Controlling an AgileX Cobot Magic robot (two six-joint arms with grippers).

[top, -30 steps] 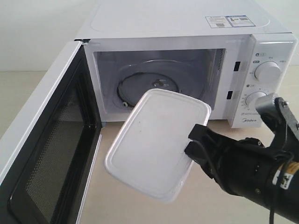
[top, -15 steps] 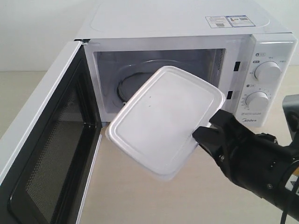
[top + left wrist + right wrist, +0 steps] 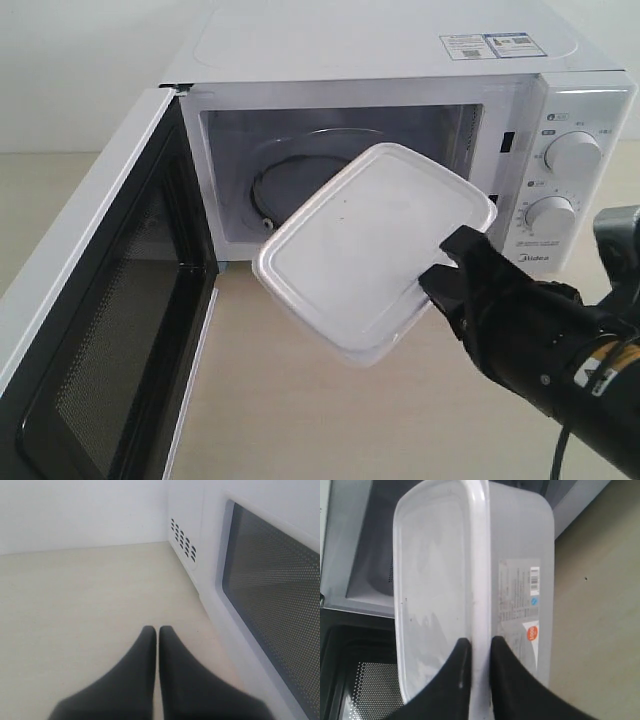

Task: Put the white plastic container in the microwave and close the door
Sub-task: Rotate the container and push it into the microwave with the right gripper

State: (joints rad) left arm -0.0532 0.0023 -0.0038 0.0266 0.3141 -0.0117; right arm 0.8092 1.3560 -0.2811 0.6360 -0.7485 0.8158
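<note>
My right gripper is shut on the rim of the white plastic container, which hangs tilted in the air right in front of the microwave opening. The wrist view has the container edge-on, its labelled side visible, with the right gripper pinching the lid's rim. The glass turntable shows behind the box. The door stands wide open on the left. My left gripper is shut and empty above the table, beside the door's mesh window.
Two round dials sit on the microwave's right panel, close to my right arm. Beige tabletop stretches before the oven and past the door. A sticker lies on the oven's top.
The right gripper has carried the container towards the oven opening, and the box now overlaps more of the cavity. The door has stayed open.
</note>
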